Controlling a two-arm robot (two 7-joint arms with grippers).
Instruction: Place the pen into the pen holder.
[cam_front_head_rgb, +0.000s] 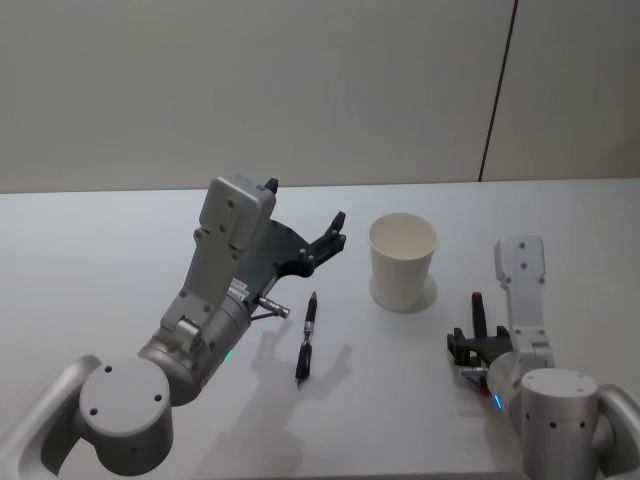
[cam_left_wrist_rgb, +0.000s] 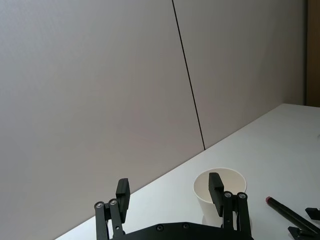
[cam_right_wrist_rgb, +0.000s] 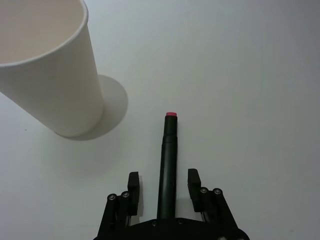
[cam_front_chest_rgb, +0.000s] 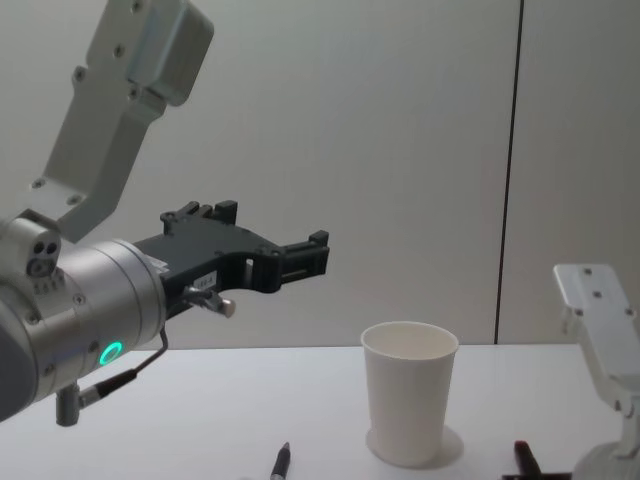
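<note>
Bright, diffuse light w/ soft shadow beside pen holder (cam_right_wrist_rgb: 50, 75).

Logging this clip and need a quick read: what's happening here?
The right gripper sits low on the table, jaws open either side of a red-tipped pen lying flat, not yet clamped on it. The white paper cup stands upright and empty to its left. A second pen lies left of the cup. The left gripper hovers raised, jaws open, holding nothing.
</note>
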